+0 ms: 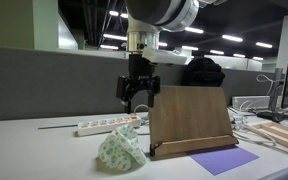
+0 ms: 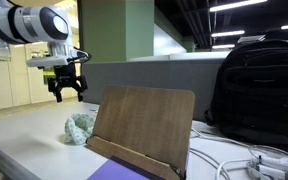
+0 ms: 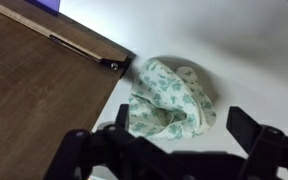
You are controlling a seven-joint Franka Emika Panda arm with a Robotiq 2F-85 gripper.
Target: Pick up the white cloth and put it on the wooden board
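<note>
Plainly, the pickup had not yet begun: the gripper (image 1: pixel 136 98) hung above the table (image 1: pixel 34 150) near the middle of the frame, jaws spread wide and holding nothing. The white cloth (image 1: pixel 120 150) lay crumpled on the table below it at lower centre, just beside the lower left corner of the upright wooden board (image 1: pixel 189 115). In the wrist view the cloth sat centre-right, with the board's foot filling the upper left. The step in hand looked like the approach. The next move would call for a straight descent onto the heap, closing on a raised fold while keeping clear of the board's edge.
</note>
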